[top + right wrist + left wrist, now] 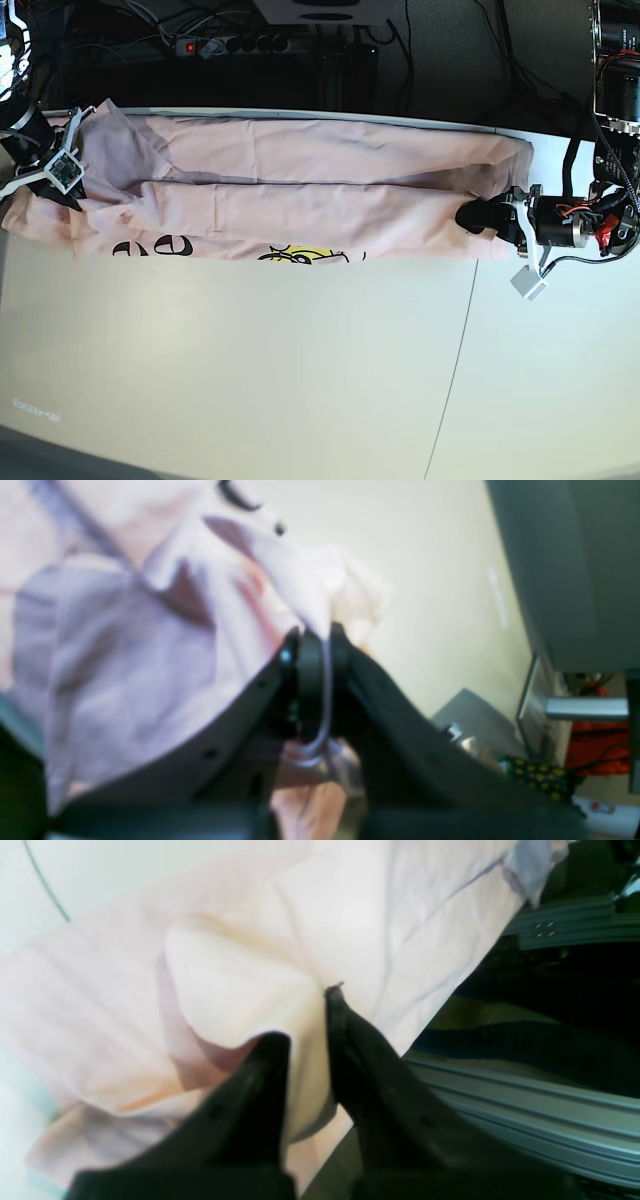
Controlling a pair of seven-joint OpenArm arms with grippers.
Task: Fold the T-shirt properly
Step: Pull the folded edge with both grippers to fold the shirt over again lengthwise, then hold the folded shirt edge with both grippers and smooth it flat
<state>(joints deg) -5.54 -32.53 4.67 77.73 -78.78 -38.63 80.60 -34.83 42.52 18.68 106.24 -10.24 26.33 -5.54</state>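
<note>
**Pink cotton stretched between two arms**

Pink cotton fills both wrist views, and in each the reason is a grip. Nearest the left wrist camera, the left gripper [310, 1015] has its black fingers [350, 1040] closed on a puffed fold of the T-shirt [300, 185], so that end can be carried without slipping. In the right wrist view, the right gripper [317, 645] pinches a thin edge of fabric, its fingers pressed together on it, with a loop of hem hanging below.

Farther off, the base view shows why: the shirt lies as a long, narrow band across the far side of the white table [300, 370], already doubled lengthwise, black lettering [150, 247] and a yellow print [300, 255] peeking from its near edge. Each arm holds one end, probably to keep the band taut and flat for the next fold. Behind the table, cables and a power strip [240, 44] lie in the dark.
</note>
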